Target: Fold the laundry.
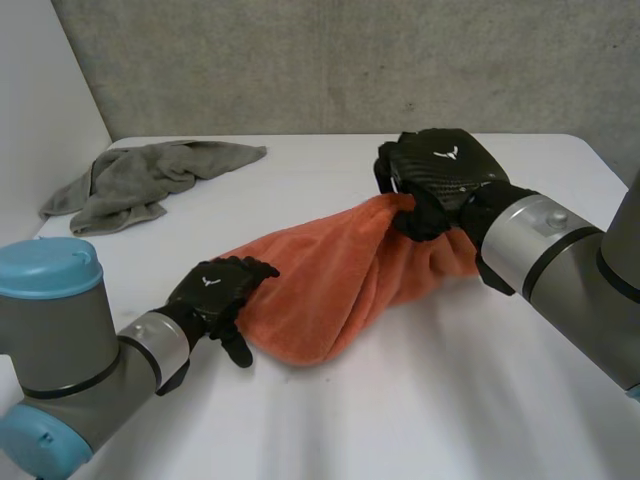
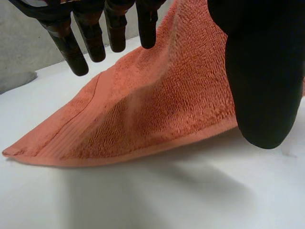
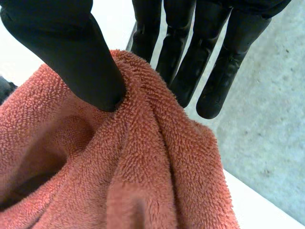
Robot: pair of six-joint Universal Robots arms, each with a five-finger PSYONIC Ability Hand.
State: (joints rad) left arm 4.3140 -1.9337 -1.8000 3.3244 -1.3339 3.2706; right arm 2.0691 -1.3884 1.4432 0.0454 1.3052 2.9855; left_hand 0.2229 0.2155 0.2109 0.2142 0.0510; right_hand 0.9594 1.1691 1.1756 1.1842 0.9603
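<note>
One end of orange towel (image 1: 340,280) is pinched by right robot hand, farther; left robot hand (image 1: 215,290) nearer, open.

White tabletop (image 1: 420,400): plain matte surface, its far edge meeting the rear wall. Rear wall (image 1: 350,60): grey, rough, concrete-like finish, running the full width behind the tabletop. Side panel (image 1: 40,110): smooth white, standing along the tabletop's left edge.
</note>
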